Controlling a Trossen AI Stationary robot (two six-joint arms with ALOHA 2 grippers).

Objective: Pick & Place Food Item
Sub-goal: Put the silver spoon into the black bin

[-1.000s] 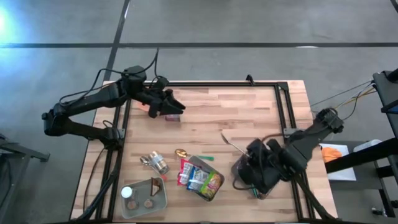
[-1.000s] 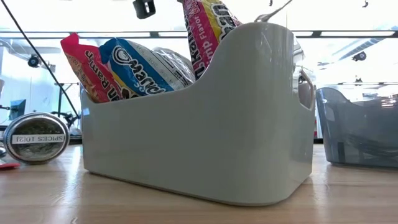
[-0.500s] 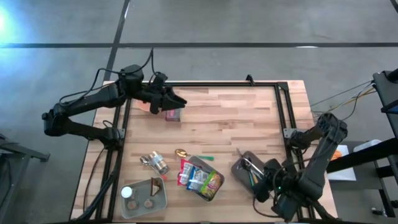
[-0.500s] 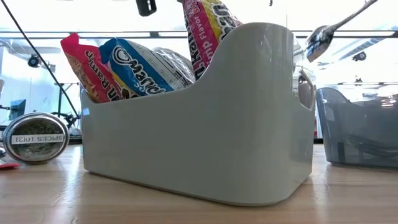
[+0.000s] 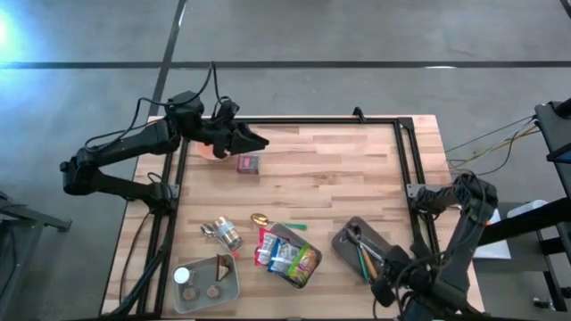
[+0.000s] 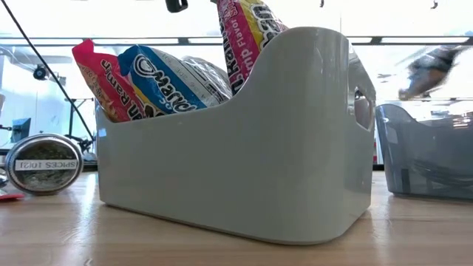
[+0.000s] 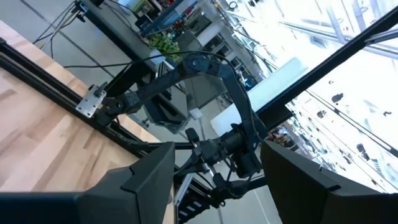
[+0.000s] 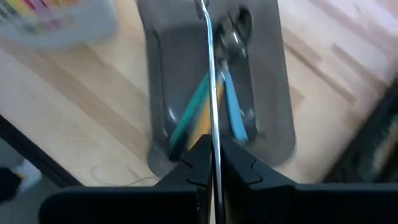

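Pinching the spoon (image 8: 210,74) in my right gripper (image 8: 211,163), I hover over the grey utensil tray (image 8: 273,93) and must lower it in before letting go.

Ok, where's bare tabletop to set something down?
The wide middle between the small red box and the grey utensil tray is bare. The near-left edge is crowded: spice jar, snack bin, open tray.

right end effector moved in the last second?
Yes. The right end effector swung from over the grey utensil bin toward the table's near edge, holding the spoon.
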